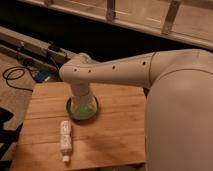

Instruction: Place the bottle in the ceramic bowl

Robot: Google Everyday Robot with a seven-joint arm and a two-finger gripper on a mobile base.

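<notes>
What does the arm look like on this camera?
The arm is a thick, smooth off-white tube with a rounded elbow and small dark dots along its side. No cables show on it. The gripper, also pale, is at its end, over the green bowl.

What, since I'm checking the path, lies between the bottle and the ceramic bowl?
Only bare table between bottle and ceramic bowl, in the camera view; the gripper hangs over that bowl.

No legible txt on bottle (65, 140) label.
</notes>
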